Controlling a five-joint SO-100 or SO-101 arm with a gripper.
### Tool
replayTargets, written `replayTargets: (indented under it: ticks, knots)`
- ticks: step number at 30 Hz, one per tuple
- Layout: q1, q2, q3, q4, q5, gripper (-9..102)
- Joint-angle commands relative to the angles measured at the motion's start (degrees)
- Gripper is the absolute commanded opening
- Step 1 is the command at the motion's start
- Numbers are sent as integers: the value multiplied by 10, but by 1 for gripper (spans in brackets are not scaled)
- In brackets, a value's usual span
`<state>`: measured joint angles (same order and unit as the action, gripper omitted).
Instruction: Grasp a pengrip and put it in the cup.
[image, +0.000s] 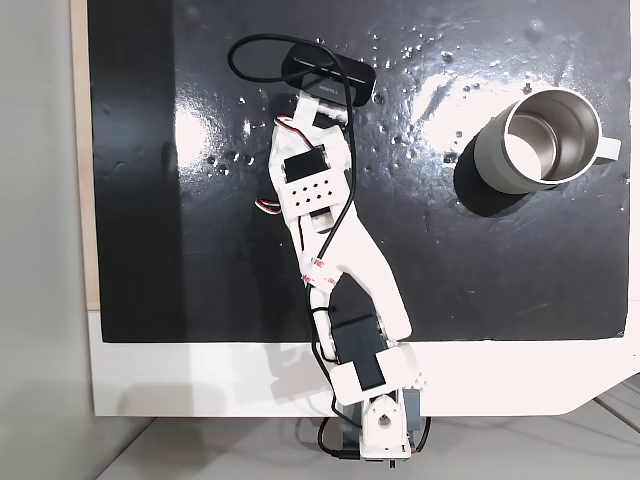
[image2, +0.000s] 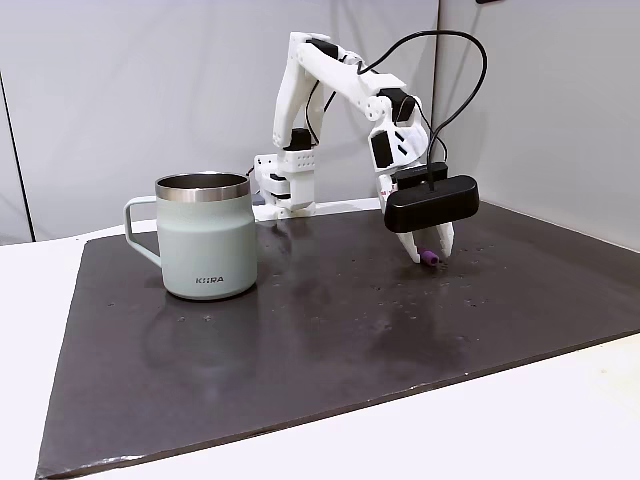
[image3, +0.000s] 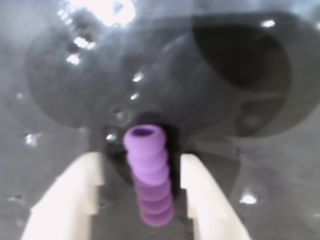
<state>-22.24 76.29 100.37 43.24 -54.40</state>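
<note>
In a fixed view from the side, the white arm rises from its base, bends at the elbow and reaches forward and down, so that the gripper (image2: 428, 254) points steeply at the tabletop, its tips touching or just above it. In the wrist view the two pale fingers (image3: 80, 192) stand apart, the gripper (image3: 142, 192) open, with a gap on each side.

One fixed view looks straight down on the black mat (image: 200, 250) from high above; another fixed view stands low beside the mat (image2: 330, 330), facing the arm's base across it. Both share the cup (image: 540, 140). The wrist view hangs very close above the mat
</note>
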Motion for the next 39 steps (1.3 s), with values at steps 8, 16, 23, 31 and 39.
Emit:
replayTargets:
  ticks: [8,16,23,31,39]
  knots:
    - [-19,-4,11,24,-34,0]
    - [18,49,-137,200,48,0]
    - [83,125,-250,411,52,0]
    - [180,233,-274,556,59,0]
    - [322,274,-319,585,-1,0]
